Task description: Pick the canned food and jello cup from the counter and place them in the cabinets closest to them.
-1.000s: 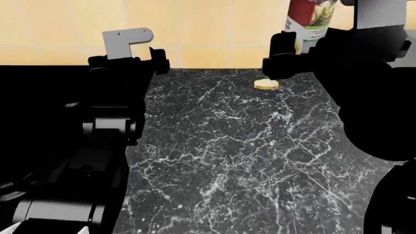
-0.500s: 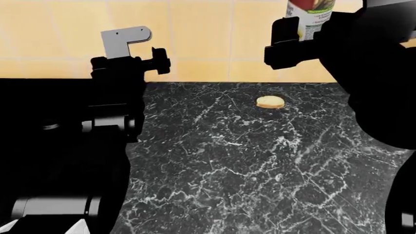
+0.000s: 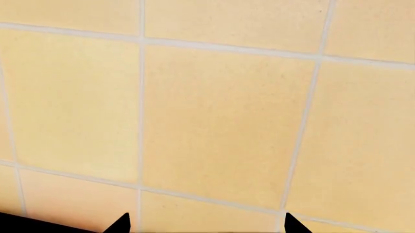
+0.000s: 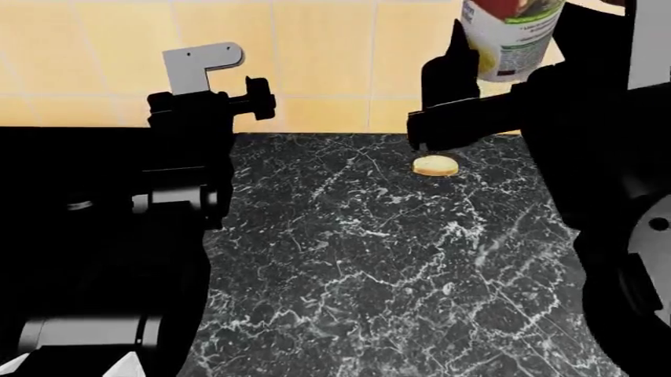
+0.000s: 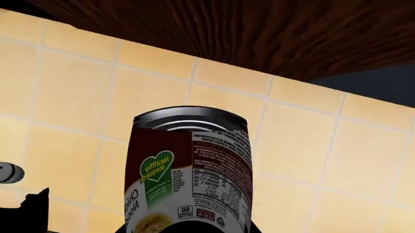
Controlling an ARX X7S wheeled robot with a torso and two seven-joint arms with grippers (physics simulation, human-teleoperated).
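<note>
The canned food (image 4: 514, 35), with a shiny metal lid and a white and dark red label, is lifted high above the counter (image 4: 367, 259) in front of the tiled wall. My right gripper (image 4: 508, 86) is shut on its lower part. The right wrist view shows the canned food (image 5: 188, 170) filling the space between the jaws of the right gripper (image 5: 194, 228). At the left, my left gripper (image 4: 207, 98) points at the wall. In the left wrist view the left gripper (image 3: 204, 225) is open, with only tiles between its tips. The jello cup is out of view.
A flat yellowish oval lump (image 4: 435, 166) lies on the counter near the wall, below the can. A grey bracket (image 4: 199, 67) sticks up above my left wrist. Dark wood of a cabinet underside (image 5: 227, 34) hangs above the can. Yellow wall tiles (image 3: 214, 116) stand close ahead.
The head view has shifted, so the counter's back edge sits lower. The right gripper with the can has tilted and looks larger and closer. The left arm has barely moved.
</note>
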